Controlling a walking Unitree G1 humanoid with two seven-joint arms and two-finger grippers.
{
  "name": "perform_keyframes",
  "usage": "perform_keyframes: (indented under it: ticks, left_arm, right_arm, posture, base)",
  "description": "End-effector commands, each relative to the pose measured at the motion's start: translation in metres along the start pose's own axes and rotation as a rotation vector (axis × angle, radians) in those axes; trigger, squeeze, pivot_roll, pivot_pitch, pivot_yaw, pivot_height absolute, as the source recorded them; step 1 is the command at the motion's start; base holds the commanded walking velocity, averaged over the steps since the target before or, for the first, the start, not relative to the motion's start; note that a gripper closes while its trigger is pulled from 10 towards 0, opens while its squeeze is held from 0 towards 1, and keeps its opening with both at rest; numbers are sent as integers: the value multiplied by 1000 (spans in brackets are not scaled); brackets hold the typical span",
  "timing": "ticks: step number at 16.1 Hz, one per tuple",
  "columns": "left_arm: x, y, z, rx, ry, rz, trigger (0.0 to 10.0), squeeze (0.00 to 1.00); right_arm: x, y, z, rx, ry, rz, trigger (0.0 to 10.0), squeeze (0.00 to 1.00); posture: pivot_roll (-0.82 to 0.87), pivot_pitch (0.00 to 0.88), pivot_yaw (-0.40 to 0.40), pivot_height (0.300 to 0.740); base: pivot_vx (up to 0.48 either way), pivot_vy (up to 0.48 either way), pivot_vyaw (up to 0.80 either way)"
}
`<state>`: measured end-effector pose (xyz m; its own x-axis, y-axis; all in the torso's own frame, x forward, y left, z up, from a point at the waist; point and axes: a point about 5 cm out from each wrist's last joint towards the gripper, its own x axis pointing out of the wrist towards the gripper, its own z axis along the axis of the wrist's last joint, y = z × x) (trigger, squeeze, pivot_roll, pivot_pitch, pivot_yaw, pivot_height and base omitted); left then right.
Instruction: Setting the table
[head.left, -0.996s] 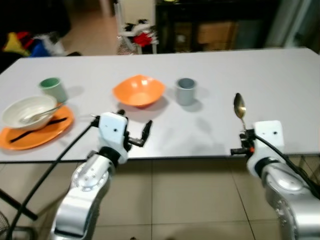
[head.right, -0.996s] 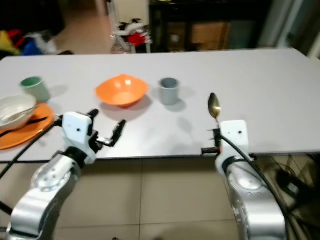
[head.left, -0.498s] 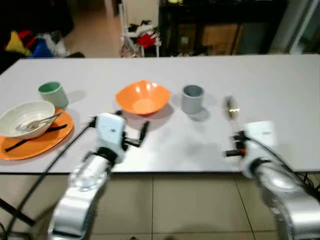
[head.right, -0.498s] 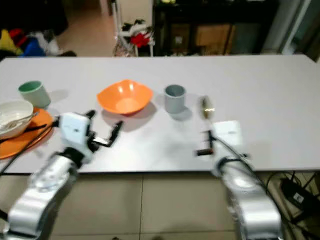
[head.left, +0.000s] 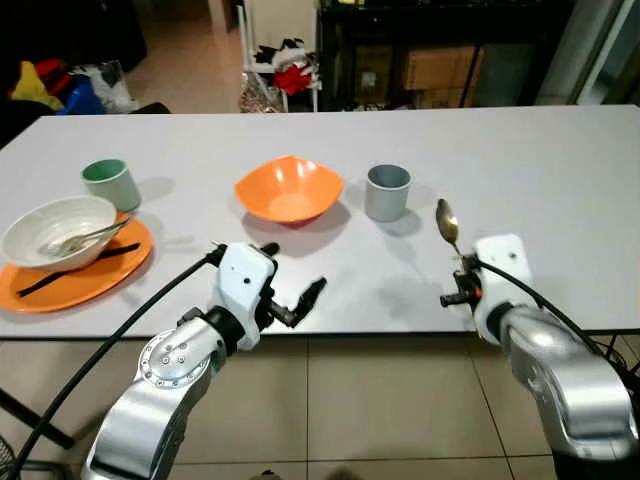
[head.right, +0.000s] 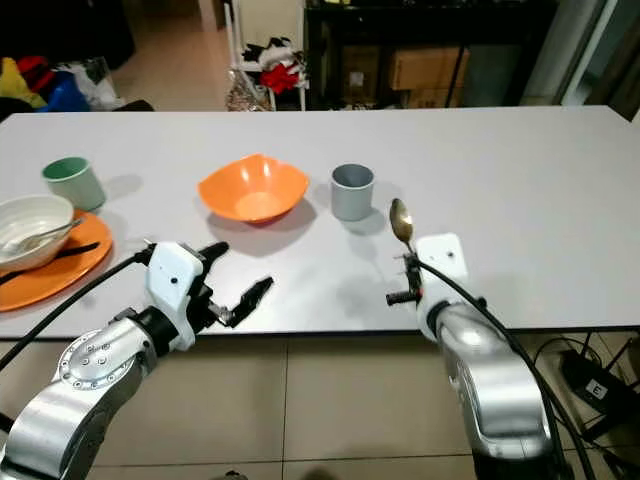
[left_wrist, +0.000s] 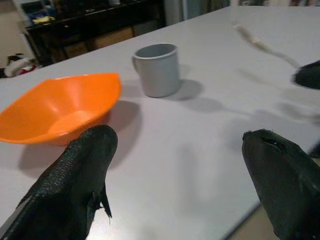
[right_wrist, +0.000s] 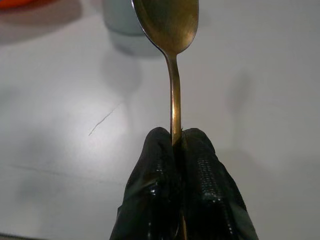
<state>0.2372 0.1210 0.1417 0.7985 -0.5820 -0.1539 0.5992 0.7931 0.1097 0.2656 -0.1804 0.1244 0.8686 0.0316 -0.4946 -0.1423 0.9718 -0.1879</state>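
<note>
Now at near edge of white table (head.left: 560, 170), w/ both arms out over it. Right gripper (right_wrist: 176, 142) near right, fingers pressed tight on handle of gold spoon (head.left: 446, 222), pinching it low; bowl end sticks up and tilts away toward far side, just near-right of grey cup (head.left: 387, 192). Spoon clear of tabletop as far as can be seen, casting a faint shadow on it. Left gripper (head.left: 293, 299) at near edge, centre-left, fingers (left_wrist: 75, 180) spread wide apart, holding nothing, hovering well above table surface. Orange bowl (head.left: 289, 189) sits mid-table, just far of left gripper, grey cup just right of it, apart but close. Far left: orange plate (head.left: 90, 280) w/ white bowl (head.left: 55, 227) resting on it, a fork (head.left: 85, 238) leaning inside that bowl, black chopsticks (head.left: 75, 267) lying across plate on near side of bowl. Green cup (head.left: 110, 184) stands just far-right of white bowl, off the plate. Black cable (head.left: 120, 330) runs from left wrist down toward tiled floor (head.left: 380, 410). Beyond table: dark shelving w/ cardboard boxes (head.left: 435, 68), some red and white clutter on floor.
</note>
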Motion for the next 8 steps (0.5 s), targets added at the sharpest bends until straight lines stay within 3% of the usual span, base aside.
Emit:
perform_keyframes:
  ticks: [1, 4, 8]
  left_arm:
    - [1, -4, 3, 10, 0, -41, 10000, 0]
    - [1, -5, 5, 32, 4, -82, 10000, 0]
    - [0, -8, 5, 34, 16, -120, 10000, 0]
  right_arm:
    - [7, 1, 3, -23, -4, 18, 10000, 0]
    - [41, -4, 6, -27, 46, 46, 10000, 0]
    - [68, -9, 13, -15, 83, 55, 10000, 0]
  posture:
    - [64, 0, 53, 740]
    - [75, 0, 61, 740]
    - [81, 0, 64, 740]
  base:
    - [0, 0, 0]
    - [0, 0, 0]
    - [0, 0, 0]
